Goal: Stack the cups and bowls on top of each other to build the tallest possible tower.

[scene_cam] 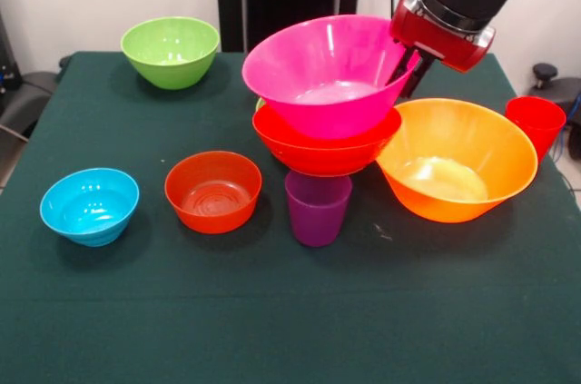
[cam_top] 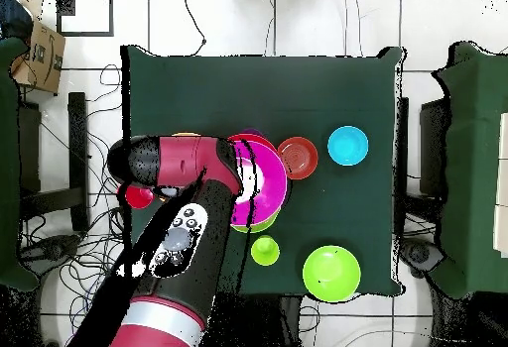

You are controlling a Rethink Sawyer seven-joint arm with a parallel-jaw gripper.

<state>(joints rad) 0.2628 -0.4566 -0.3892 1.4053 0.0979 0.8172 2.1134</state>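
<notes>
The jaws are clamped on the rim of the large glossy pink plastic bowl (scene_cam: 331, 71): from across the table, one dark finger of the gripper (scene_cam: 406, 70) shows inside the bowl and another runs down outside it. The bowl hangs tilted, its low side resting in the medium red-orange plastic bowl (scene_cam: 322, 146) beneath.

Only the front view shows how the pile is built. The red-orange bowl sits just behind and above the small purple plastic cup (scene_cam: 318, 208), but I cannot tell whether it rests on the cup. A sliver of lime green peeks out at the red-orange bowl's left edge. The large orange plastic bowl (scene_cam: 457, 159) stands just beside the pile, its rim close to the red-orange one, and the small red plastic cup (scene_cam: 536, 123) stands beyond it at the table's edge.

From overhead, the red and black arm (cam_top: 184, 214) covers the large orange bowl almost entirely and half the pink bowl. That view does show a small lime green plastic cup (cam_top: 265, 251), which the pile hides from the front.

Standing apart on the dark green tablecloth (scene_cam: 272, 311) are the small blue plastic bowl (scene_cam: 89, 205), the small orange-red plastic bowl (scene_cam: 213, 190) and a medium lime green plastic bowl (scene_cam: 170, 51).
</notes>
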